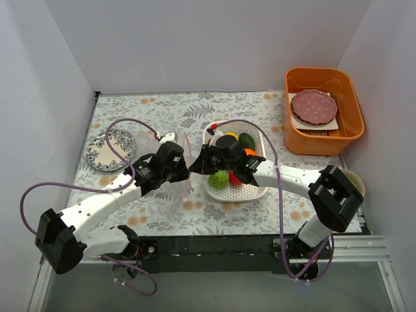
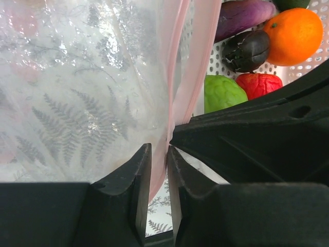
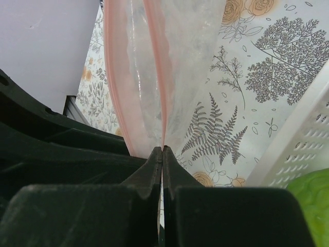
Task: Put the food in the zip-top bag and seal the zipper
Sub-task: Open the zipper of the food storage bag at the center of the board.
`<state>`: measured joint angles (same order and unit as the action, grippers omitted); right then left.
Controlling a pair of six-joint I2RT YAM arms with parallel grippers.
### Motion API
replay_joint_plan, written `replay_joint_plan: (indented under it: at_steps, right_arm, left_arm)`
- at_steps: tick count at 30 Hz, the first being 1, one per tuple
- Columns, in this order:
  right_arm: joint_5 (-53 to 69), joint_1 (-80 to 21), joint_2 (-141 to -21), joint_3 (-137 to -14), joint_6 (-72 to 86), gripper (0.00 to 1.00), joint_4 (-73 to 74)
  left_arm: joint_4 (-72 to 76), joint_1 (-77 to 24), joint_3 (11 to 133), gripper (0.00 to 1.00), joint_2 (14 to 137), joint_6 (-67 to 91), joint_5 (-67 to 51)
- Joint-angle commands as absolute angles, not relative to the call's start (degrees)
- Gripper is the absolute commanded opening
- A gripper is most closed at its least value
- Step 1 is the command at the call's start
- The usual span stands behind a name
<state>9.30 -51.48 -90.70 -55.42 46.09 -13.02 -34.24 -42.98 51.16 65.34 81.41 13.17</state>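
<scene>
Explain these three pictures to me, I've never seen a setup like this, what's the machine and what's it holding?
These are two white robot arms bolted to a table with a floral cloth. One picture looks down from above; the other two come from cameras on each wrist, so the black shapes at the bottom are the fingers.

Between the arms is a clear plastic zip-top bag with a pink zipper strip. The right gripper is shut on its pink edge; the left gripper has another pink edge between its nearly closed fingers.

The toy fruits and vegetables, including an orange ball, sit in a white perforated basket. Also there: an orange plastic bin holding plates, and a blue-patterned plate.
</scene>
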Motion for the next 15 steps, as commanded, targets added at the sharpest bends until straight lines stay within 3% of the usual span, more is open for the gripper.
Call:
replay_joint_plan:
  at_steps: [1, 8, 15]
  right_arm:
    - [9.05, -51.59, -87.63, -56.51, 45.18, 0.01, -14.24]
    - [8.26, -51.5, -87.1, -55.37, 44.91, 0.01, -13.89]
    - [5.02, -51.5, -88.76, -55.9, 44.65, 0.01, -8.63]
  left_arm:
    - [-34.8, -43.24, 53.0, 0.17, 66.0, 80.07, 16.26]
    - [-35.94, -43.24, 54.84, 0.01, 66.88, 79.89, 16.7]
    - [-40.24, -43.16, 58.18, 0.0, 67.15, 79.63, 18.8]
